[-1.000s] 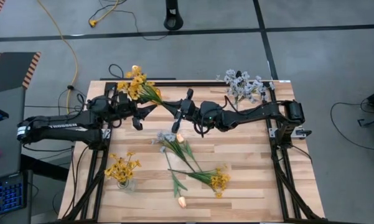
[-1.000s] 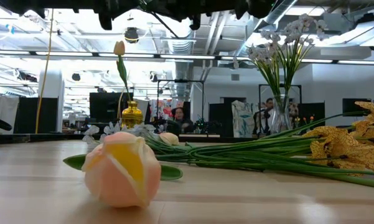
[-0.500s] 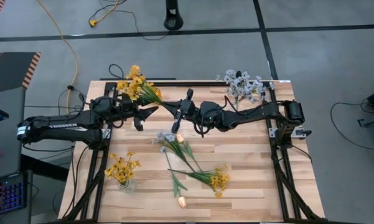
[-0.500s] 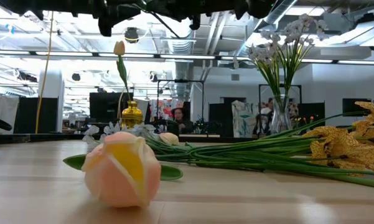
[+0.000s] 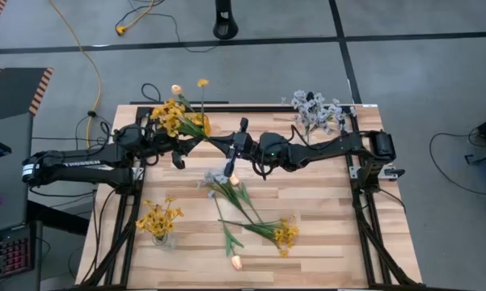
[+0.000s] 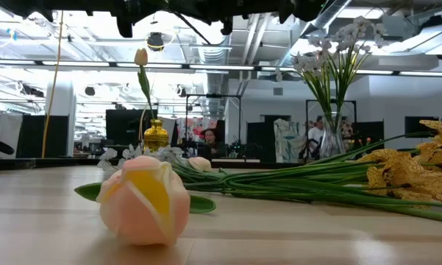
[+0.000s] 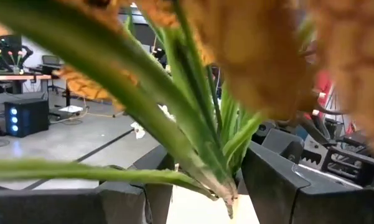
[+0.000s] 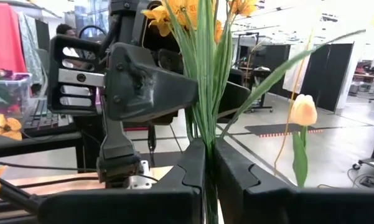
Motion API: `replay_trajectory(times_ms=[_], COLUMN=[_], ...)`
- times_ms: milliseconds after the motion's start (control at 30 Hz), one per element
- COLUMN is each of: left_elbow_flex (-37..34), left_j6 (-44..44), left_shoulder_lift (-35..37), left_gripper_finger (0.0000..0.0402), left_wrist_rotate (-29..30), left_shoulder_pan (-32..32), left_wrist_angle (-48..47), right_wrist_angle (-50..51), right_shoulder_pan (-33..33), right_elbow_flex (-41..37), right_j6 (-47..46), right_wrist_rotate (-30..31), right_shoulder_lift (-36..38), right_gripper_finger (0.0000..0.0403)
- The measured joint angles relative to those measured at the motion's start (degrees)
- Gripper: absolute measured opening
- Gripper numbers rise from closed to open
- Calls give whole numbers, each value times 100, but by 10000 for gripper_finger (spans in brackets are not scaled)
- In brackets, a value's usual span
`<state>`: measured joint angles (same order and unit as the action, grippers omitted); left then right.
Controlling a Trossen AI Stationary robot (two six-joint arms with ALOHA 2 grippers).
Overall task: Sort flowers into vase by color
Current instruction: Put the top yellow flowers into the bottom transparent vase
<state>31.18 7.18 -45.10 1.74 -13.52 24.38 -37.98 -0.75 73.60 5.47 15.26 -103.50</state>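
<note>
The yellow blossom bunch (image 5: pixel 175 118) hangs in the air over the table's far left, between my two grippers. My right gripper (image 5: pixel 227 145) is shut on its green stems (image 8: pixel 206 124). My left gripper (image 5: pixel 188 150) is open, its fingers on either side of the stems' cut end (image 7: pixel 229 202); whether it touches them I cannot tell. A gold vase (image 5: pixel 205 125) with a peach tulip (image 6: pixel 140 57) stands just behind. On the table lie a blue-white spray (image 5: pixel 217 179), a yellow sprig (image 5: pixel 284 234) and two peach buds (image 5: pixel 237 261). My right gripper pinches the yellow bunch's stems (image 8: pixel 208 146) between its two fingers, several stems together. It comes level from the table's right side, with the fingers across the stems. The bunch is lifted clear of the table, and its blossoms (image 8: pixel 174 12) stand above the fingers.
A glass vase of yellow flowers (image 5: pixel 158 221) stands near the left front. A glass vase of blue-white flowers (image 5: pixel 314 111) stands at the far right corner. The loose flowers cover the table's middle. Black frame rails (image 5: pixel 364 202) run along the table's sides.
The yellow bunch has stayed about where it was, held by my right gripper. Its blossoms now sit lower in the high view, uncovering the tulip bud behind them, and one blossom sticks out apart. My left gripper has stayed open.
</note>
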Motion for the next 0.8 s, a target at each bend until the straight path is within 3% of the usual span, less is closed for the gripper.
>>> replay_trajectory(times_ms=[800], left_elbow_flex=[0], left_j6=[85], left_shoulder_lift=[0], left_gripper_finger=[163], left_wrist_rotate=[-30], left_shoulder_pan=[-2], left_wrist_angle=[-103], right_wrist_angle=[116], right_shoulder_pan=[-2], right_elbow_flex=[0], right_j6=[-157], right_wrist_rotate=[-47], right_shoulder_lift=[0], right_gripper_finger=[47])
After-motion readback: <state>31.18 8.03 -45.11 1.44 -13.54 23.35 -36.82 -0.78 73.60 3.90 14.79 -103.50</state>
